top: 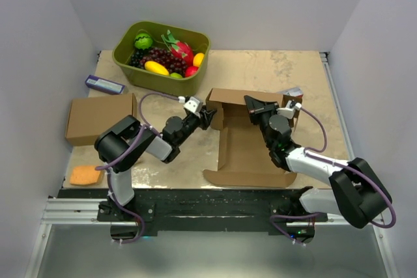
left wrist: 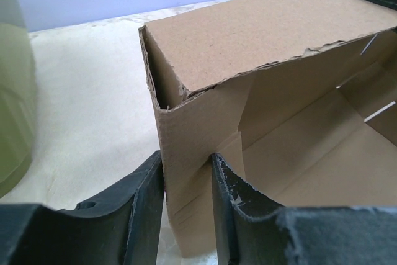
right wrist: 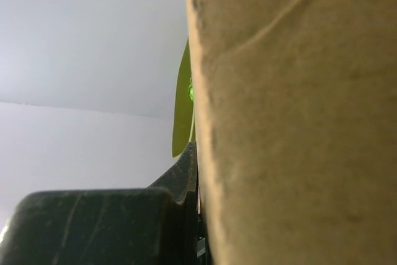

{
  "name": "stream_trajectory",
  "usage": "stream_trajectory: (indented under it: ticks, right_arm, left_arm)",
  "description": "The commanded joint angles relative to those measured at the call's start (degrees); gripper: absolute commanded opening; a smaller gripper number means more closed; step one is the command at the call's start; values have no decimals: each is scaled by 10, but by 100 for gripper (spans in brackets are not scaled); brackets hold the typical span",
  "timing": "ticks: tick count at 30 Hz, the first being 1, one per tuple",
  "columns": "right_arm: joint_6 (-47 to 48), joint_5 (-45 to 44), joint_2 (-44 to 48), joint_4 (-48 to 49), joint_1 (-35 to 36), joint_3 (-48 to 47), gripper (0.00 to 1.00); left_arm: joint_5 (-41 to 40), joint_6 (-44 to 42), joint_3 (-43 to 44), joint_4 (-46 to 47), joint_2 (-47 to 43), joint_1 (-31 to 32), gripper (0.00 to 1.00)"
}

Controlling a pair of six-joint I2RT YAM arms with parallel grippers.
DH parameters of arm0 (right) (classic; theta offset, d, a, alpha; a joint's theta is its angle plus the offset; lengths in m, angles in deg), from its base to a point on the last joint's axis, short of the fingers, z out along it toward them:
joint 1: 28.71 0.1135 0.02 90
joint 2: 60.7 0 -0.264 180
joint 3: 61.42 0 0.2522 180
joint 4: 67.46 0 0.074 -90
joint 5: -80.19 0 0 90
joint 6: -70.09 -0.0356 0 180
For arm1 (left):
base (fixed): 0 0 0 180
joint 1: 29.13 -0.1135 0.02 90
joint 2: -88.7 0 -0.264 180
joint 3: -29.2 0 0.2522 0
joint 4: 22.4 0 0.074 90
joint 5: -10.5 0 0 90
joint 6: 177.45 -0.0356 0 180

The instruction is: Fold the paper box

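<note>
The paper box lay mid-counter, long axis near-to-far; the left end effector pinched its far-left wall in narrowed jaws, while the right end effector, closed, pinched its far wall.

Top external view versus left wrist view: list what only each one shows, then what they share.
Only the top view: the fruit, a second brown box, an orange sponge and a blue packet. Only the left wrist view: the left jaws on either side of a corner of the paper box, and that wall's ragged edge. Both: the paper box, the green tub and the tan table.
</note>
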Motion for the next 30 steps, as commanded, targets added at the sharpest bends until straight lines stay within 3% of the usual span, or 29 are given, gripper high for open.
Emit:
stream_trajectory:
  ticks: [1, 19, 27, 29, 30]
  right_arm:
    - [9, 122, -27, -111, 47, 24, 0]
    - [-2, 95, -7, -137, 80, 41, 0]
    - [-6, 88, -10, -136, 92, 39, 0]
    - [-6, 91, -13, -131, 93, 39, 0]
    - [-7, 92, -13, -126, 93, 39, 0]
  left_arm:
    - [-138, -44, -10, 133, -27, 37, 0]
    - [-410, -183, 15, 108, -39, 117, 0]
    - [-435, -204, 15, 111, -32, 124, 0]
    - [-408, -200, 4, 114, -34, 125, 0]
    - [-346, -202, -6, 143, -34, 125, 0]
